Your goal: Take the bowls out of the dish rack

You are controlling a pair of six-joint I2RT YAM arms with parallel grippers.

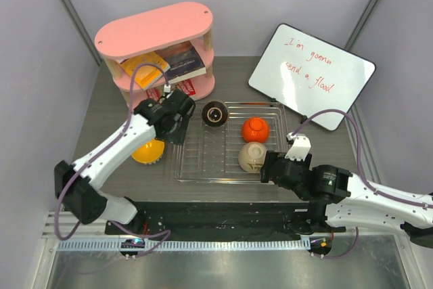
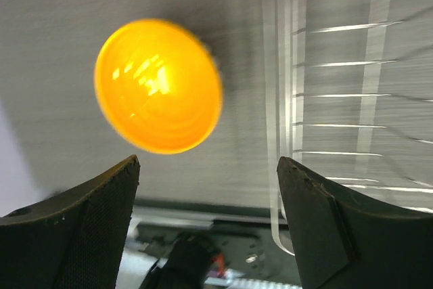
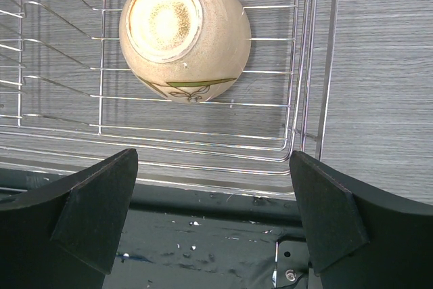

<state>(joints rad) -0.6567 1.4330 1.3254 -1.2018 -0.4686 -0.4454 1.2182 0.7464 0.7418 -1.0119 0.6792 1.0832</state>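
The silver wire dish rack [image 1: 203, 160] lies mid-table. In it are a dark brown bowl [image 1: 215, 113], an orange-red bowl [image 1: 255, 128] and a cream bowl [image 1: 252, 156], which lies upside down in the right wrist view [image 3: 184, 38]. A yellow bowl [image 1: 147, 151] sits upright on the table left of the rack, and it also shows in the left wrist view [image 2: 159, 86]. My left gripper [image 2: 210, 164] is open and empty, above the rack's left rim [image 2: 281, 99]. My right gripper [image 3: 213, 157] is open and empty, just in front of the cream bowl at the rack's near right corner [image 3: 298, 133].
A pink oval shelf [image 1: 155, 28] with books stands at the back left. A whiteboard [image 1: 311, 72] lies at the back right. A black mat [image 1: 223, 218] runs along the near edge by the arm bases. Grey walls close in both sides.
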